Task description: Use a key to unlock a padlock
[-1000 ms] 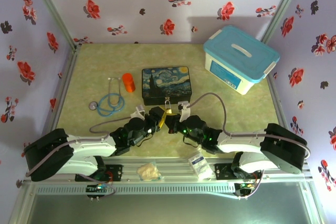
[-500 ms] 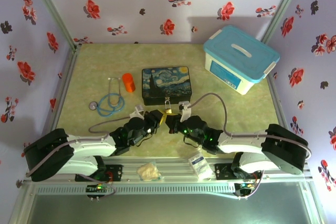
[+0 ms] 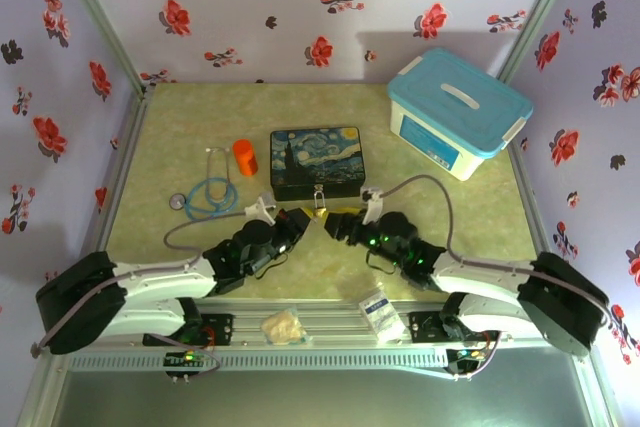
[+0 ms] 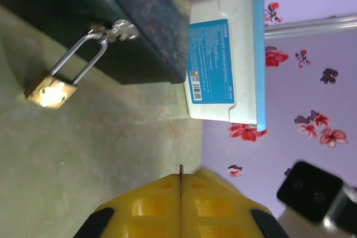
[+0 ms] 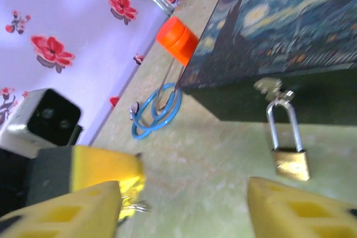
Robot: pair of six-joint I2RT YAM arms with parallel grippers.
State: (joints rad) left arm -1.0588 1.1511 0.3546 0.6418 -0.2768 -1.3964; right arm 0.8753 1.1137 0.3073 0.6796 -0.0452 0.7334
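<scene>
1. The padlock point(image 5: 291, 163) is hung by its shackle from the hasp of the painted box point(image 5: 290, 20), low on the box front. It is judged small, rigid and free to swing, and best steadied by the sides of its brass body.
2. The key point(image 4: 181, 169), judged thin and slippery, is seen as a dark sliver pinched in the closed fingers of the left gripper point(image 4: 181, 188).
3. The fingers of the right gripper point(image 5: 184, 196) are spread wide and hold nothing.
4. The keyhole cannot be made out, and most of the key is hidden.

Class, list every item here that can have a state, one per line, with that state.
padlock: shackle closed, hanging from the latch
painted box: lid shut
blue-lidded bin: lid on
orange cylinder: upright
left claw: shut on the key
right claw: open
</scene>
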